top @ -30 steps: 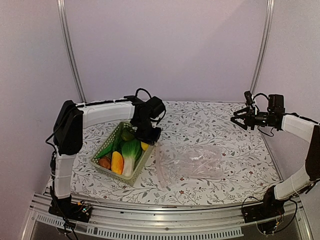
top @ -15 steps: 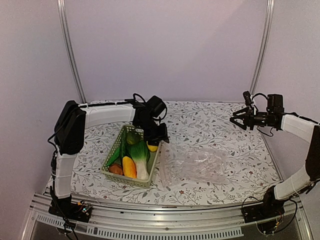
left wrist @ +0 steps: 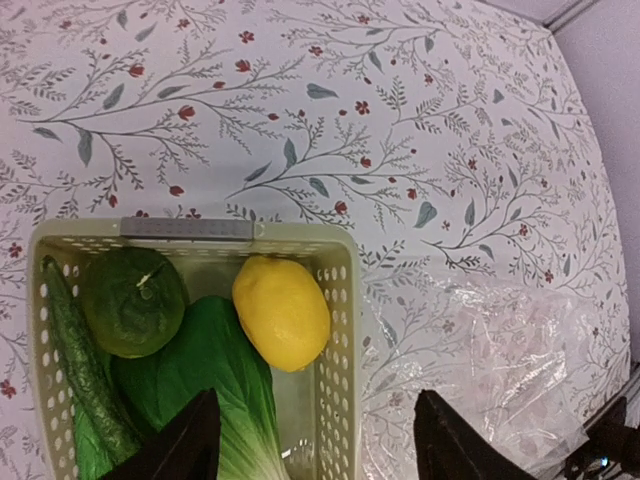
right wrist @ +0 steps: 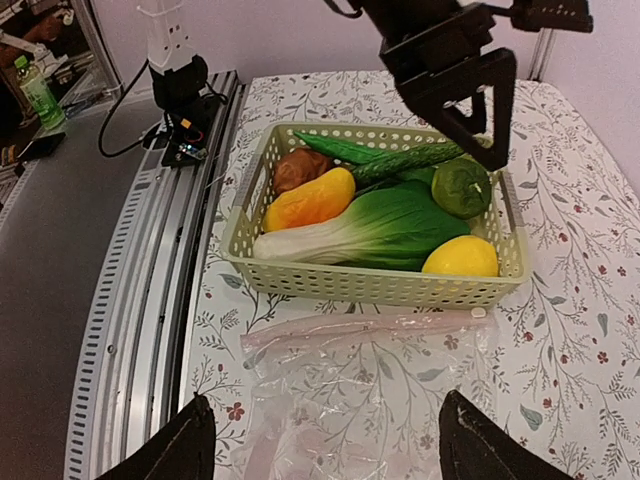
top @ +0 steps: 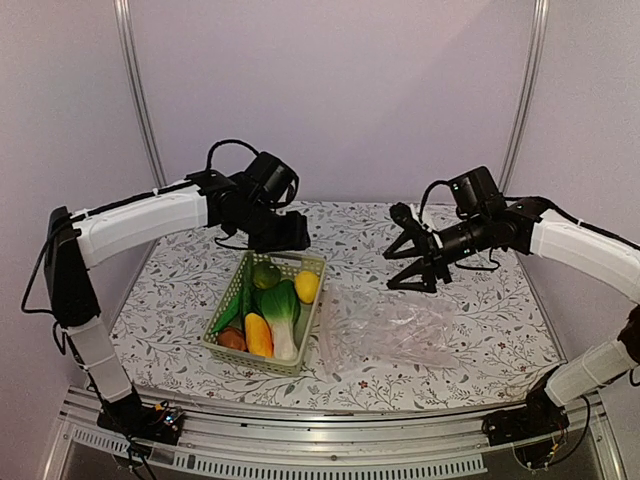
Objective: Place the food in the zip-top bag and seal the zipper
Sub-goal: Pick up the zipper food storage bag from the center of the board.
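Top external | left hand (top: 293,243) spread wide | right hand (top: 403,268) spread wide | food (top: 283,305) in basket (top: 285,258)

The basket (left wrist: 337,350) is pale green, the lemon (left wrist: 281,311) yellow, the lime (left wrist: 132,301) dark green, and the table cover (left wrist: 330,110) white with grey-green leaves and red flowers.

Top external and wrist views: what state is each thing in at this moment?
Clear crinkly plastic zip-top bag: lying flat, empty.
Pinkish press-seal zipper strip: beside the basket; seal unclear.
Pale green slatted plastic basket: upright, filled.
Small plastic toy fruits and vegetables: all in the basket.
Left hand: open, empty, above the basket.
Right hand: open, empty, raised near the bag.
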`<act>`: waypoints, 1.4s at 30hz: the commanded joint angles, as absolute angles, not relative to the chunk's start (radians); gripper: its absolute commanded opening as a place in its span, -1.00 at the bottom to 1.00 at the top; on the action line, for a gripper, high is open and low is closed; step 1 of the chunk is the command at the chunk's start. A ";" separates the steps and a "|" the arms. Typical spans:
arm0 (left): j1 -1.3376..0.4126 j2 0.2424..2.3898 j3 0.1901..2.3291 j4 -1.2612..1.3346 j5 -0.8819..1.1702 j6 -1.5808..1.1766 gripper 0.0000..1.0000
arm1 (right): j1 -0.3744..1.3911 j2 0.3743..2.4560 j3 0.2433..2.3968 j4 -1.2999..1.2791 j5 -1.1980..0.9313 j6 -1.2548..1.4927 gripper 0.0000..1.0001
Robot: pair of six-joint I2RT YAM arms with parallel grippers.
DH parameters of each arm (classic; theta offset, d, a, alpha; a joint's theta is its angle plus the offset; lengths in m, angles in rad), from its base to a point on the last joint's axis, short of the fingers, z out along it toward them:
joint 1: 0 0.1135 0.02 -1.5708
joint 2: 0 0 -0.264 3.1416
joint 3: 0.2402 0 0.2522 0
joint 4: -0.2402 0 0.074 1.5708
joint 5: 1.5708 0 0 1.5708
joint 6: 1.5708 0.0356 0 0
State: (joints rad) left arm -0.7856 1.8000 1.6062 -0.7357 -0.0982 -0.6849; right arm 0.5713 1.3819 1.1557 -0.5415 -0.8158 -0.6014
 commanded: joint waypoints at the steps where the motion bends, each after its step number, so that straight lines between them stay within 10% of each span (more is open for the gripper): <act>1: -0.791 1.719 1.497 -0.739 -0.339 -0.599 0.44 | 0.737 1.447 1.182 -0.650 -0.633 -0.628 0.52; 6: -0.774 1.599 1.321 -0.632 -0.513 -0.625 0.77 | 0.831 1.561 1.206 -0.661 -0.517 -0.603 0.50; 15: -0.757 1.597 1.295 -0.582 -0.438 -0.587 0.65 | 0.876 1.718 1.259 -0.714 -0.400 -0.563 0.39; 24: -0.770 1.620 1.313 -0.535 -0.355 -0.596 0.55 | 0.843 1.798 1.318 -0.772 -0.260 -0.524 -0.99; 42: -0.792 1.573 1.217 -0.098 -0.081 -0.786 0.51 | 0.531 1.288 1.219 -0.646 -0.538 -0.710 -1.00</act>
